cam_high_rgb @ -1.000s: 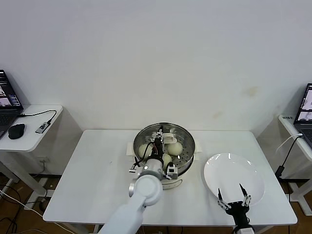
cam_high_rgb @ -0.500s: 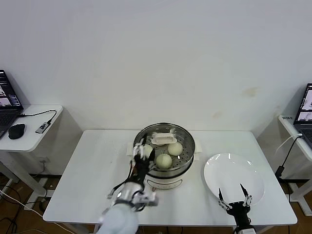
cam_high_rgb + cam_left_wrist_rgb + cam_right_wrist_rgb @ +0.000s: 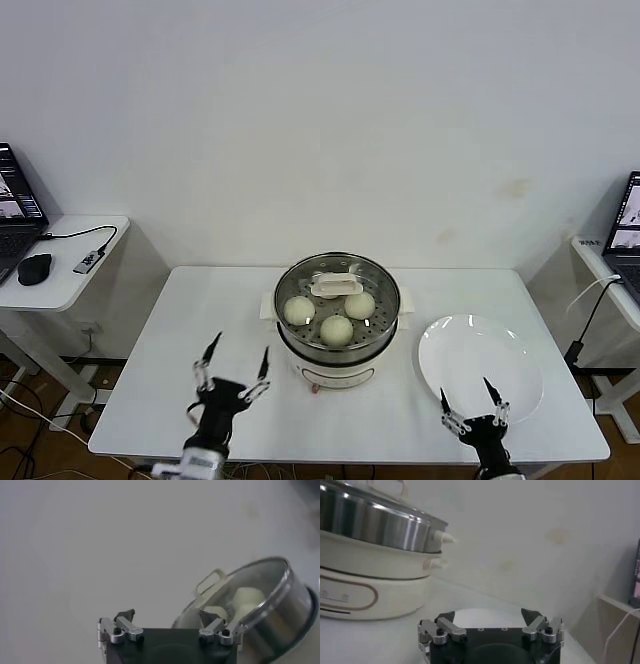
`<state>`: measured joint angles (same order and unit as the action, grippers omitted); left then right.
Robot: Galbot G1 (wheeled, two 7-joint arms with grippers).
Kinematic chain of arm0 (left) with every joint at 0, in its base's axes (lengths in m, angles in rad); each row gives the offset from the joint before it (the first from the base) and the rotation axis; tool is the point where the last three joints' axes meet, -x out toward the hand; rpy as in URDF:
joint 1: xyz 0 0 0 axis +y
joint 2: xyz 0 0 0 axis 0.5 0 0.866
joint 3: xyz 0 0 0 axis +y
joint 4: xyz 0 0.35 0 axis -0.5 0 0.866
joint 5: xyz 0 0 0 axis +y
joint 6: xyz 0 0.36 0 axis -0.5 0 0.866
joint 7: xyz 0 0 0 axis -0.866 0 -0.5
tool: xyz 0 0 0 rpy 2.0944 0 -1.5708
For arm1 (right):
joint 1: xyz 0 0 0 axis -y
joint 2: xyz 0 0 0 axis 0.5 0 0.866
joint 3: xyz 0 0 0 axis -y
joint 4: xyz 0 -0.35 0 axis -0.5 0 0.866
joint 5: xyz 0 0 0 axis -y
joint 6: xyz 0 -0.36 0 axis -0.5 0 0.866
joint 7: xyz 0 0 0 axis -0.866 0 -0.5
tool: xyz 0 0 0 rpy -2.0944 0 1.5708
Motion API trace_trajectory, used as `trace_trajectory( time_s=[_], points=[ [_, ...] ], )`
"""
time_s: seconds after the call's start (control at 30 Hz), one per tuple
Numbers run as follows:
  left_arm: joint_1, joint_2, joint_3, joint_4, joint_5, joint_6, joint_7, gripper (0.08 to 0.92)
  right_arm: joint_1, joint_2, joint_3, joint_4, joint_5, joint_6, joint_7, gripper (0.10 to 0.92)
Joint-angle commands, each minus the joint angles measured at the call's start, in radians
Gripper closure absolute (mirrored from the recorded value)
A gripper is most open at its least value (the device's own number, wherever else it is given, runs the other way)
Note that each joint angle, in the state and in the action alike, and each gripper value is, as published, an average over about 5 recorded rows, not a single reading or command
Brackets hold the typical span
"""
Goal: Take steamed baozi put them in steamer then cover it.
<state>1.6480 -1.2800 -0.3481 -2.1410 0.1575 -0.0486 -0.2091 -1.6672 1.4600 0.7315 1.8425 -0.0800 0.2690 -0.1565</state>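
The steamer (image 3: 337, 345) stands mid-table, a steel pot on a white base. The cover (image 3: 372, 283) lies on it, its cream handle (image 3: 336, 287) toward the back. Through the glass I see four baozi (image 3: 336, 329), round and cream-white. My left gripper (image 3: 240, 347) is open and empty near the table's front, left of the pot and apart from it. Its wrist view shows the open left gripper (image 3: 167, 616) with the lidded steamer (image 3: 282, 615) beyond. My right gripper (image 3: 465, 390) is open and empty at the near edge of the white plate; the right gripper (image 3: 488, 615) looks past the steamer (image 3: 375, 520).
A bare white plate (image 3: 480, 360) lies right of the pot. Side desks with laptops flank the table: a mouse (image 3: 33, 267) on the left one, a cable (image 3: 590, 310) hanging off the right one. A white wall runs behind the table.
My left gripper opened, let go of the cover's handle and drew back from over the pot to the table's front left. The cover stays on the pot. The right gripper barely moved.
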Motion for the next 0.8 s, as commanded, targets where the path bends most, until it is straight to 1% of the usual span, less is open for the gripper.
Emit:
trace_trajectory(
  time_s=[0.03, 0.27, 0.8],
  points=[
    [0.213, -0.028, -0.121, 0.045, -0.418, -0.205, -0.032, 0.177, -0.061, -0.047, -0.027, 0.044, 0.111, -0.047, -0.049, 0.203],
    [0.226, -0.048, -0.132, 0.063, -0.386, -0.159, -0.001, 0.177, -0.091, -0.067, -0.021, 0.069, 0.158, -0.073, -0.056, 0.203],
    [0.217, -0.047, -0.130, 0.118, -0.319, -0.162, 0.062, 0.177, -0.122, -0.076, -0.056, 0.109, 0.187, -0.115, -0.041, 0.203]
  ],
)
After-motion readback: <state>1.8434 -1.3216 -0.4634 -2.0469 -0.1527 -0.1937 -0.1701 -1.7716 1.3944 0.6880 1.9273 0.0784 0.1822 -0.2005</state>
